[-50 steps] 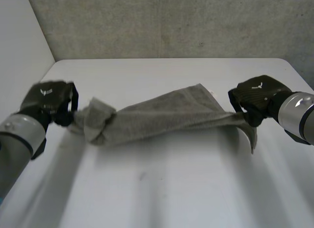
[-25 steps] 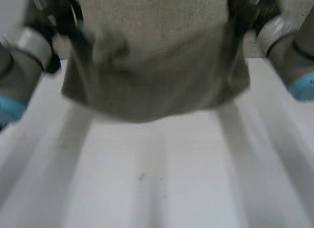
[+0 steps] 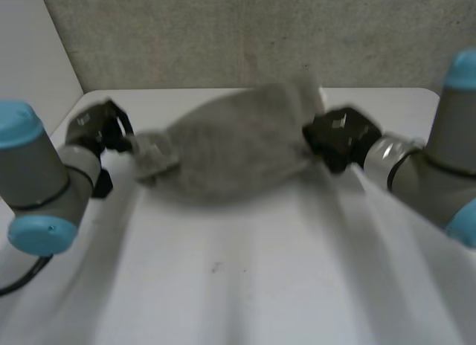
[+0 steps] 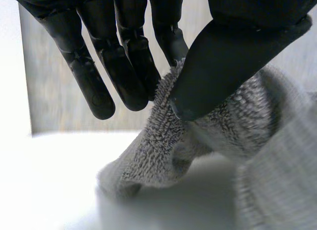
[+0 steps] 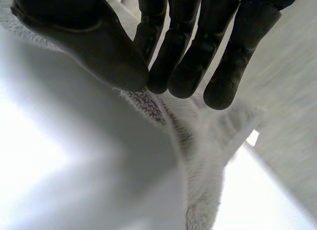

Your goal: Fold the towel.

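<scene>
Left hand (image 3: 97, 127) and right hand (image 3: 339, 137) pinch opposite ends of the grey towel (image 3: 238, 140), a soft, light cloth likely to sag, best gripped at corners.

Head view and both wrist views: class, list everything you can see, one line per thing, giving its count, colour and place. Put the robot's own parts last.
grey terry-cloth towel: one, grey, bunched and stretched between the two hands over the far part of the table.
white table: one, white, under the towel and the arms.
small dark mark: one, dark, on the table nearer the camera than the towel.
grey rough wall: one, grey, behind the table.
white side panel: one, white, beside the table on the left arm's side.
arms: two, grey with light-blue caps, one at each side of the table.
left hand: one, black, pinching one end of the towel between thumb and fingers.
right hand: one, black, pinching the opposite end likewise.
</scene>
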Available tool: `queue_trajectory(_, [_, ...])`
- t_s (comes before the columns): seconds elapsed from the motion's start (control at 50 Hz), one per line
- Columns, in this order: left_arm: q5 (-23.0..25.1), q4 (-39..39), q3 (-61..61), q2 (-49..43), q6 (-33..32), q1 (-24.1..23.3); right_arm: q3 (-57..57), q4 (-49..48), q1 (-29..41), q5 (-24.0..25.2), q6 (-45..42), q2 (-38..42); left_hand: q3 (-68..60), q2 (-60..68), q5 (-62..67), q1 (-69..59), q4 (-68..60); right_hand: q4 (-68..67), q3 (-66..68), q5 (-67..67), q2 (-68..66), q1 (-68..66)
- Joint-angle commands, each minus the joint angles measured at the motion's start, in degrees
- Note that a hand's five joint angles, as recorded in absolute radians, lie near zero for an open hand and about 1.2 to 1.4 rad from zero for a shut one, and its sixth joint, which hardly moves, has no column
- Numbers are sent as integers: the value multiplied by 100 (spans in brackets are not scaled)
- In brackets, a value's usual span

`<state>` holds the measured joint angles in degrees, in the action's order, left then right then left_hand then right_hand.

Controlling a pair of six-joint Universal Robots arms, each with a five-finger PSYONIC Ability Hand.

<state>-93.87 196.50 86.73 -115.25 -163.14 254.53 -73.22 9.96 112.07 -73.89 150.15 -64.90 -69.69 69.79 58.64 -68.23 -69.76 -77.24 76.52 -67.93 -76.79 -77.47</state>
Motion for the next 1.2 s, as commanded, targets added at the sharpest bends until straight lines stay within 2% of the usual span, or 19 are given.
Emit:
queue_trajectory(0.02, [1,55,327,-805,-647,316,-1000,-257,-10,-20,-118,680,-1031,1021,1136,-1177,-1024,-276,348,-207,-321,-253])
queue_trajectory(0.18, [18,-6,608,-701,-1079,773,-1519,-644,-72,-2,-109,576,-850,840,955,-996,-843,-276,348,-207,-321,-253])
queue_trajectory(0.2, [18,-24,669,-579,-1105,835,-1520,-645,-72,-2,-109,575,634,-644,-529,488,641,-276,348,-207,-321,-253])
queue_trajectory(0.22, [18,-24,670,-578,-1106,835,-1564,-662,-80,7,-83,497,649,-659,-543,503,656,-276,348,-207,-321,-253])
queue_trajectory(0.26, [36,-68,845,-263,-1123,914,-1599,-662,-80,7,-65,417,4633,-4643,-4527,4487,4640,-276,348,-207,-321,-253])
queue_trajectory(0.28, [36,-68,846,-261,-1123,915,-1634,-671,-80,7,-65,365,4652,-4662,-4547,4506,4659,-276,348,-207,-321,-253])
queue_trajectory(0.3, [36,-86,942,-105,-1123,915,-1660,-688,-63,7,-65,329,5752,-5762,-5646,5606,5758,-276,348,-207,-321,-253])
queue_trajectory(0.32, [71,-112,1021,62,-1132,915,-1661,-689,-63,7,-65,329,5796,-5806,-5690,5650,5803,-276,348,-207,-321,-253])
queue_trajectory(0.44, [493,-103,1426,670,-1158,871,-1748,-803,-19,7,-65,303,5897,-5907,-5792,5751,5904,-276,348,-207,-321,-253])
queue_trajectory(0.48, [956,-86,1697,1038,-1193,827,-1766,-829,-10,7,-65,312,5897,-5907,-5792,5751,5904,-276,348,-207,-321,-253])
queue_trajectory(0.6, [1679,-59,2103,1628,-1484,818,-1810,-873,-10,7,-65,329,5796,-5806,-5691,5650,5803,-276,348,-207,-321,-253])
queue_trajectory(0.64, [2152,-51,2365,1935,-1929,818,-1819,-873,-10,7,-65,329,5746,-5756,-5641,5600,5753,-276,348,-207,-321,-253])
queue_trajectory(0.66, [2154,-51,2366,1936,-1932,818,-1819,-882,-10,7,-65,329,5746,-5756,-5640,5600,5753,-276,348,-207,-321,-253])
queue_trajectory(0.74, [2706,-86,2699,2147,-2825,809,-1819,-882,-10,7,-65,329,5628,-5639,-5523,5482,5635,-276,348,-207,-321,-253])
queue_trajectory(0.86, [2796,-173,2920,2050,-3837,809,-1828,-891,-10,7,-65,356,5511,-5521,-5405,5365,5518,-276,348,-207,-321,-253])
queue_trajectory(0.98, [2769,-226,2973,1866,-4138,809,-1828,-891,-10,-2,-74,382,5309,-5319,-5203,5163,5315,-276,348,-207,-321,-253])
queue_trajectory(1.14, [2532,-147,2902,1523,-4103,800,-1863,-926,-10,-2,-100,391,3021,-3031,-2915,2875,3028,-276,348,-207,-321,-253])
queue_trajectory(1.18, [2348,-112,2859,1427,-4076,783,-1872,-961,-10,-11,-109,391,1296,-1307,-1191,1150,1303,-276,348,-207,-321,-253])
queue_trajectory(1.2, [2347,-112,2859,1426,-4076,783,-1889,-987,-10,-28,-126,391,1288,-1298,-1183,1142,1295,-276,348,-207,-321,-253])
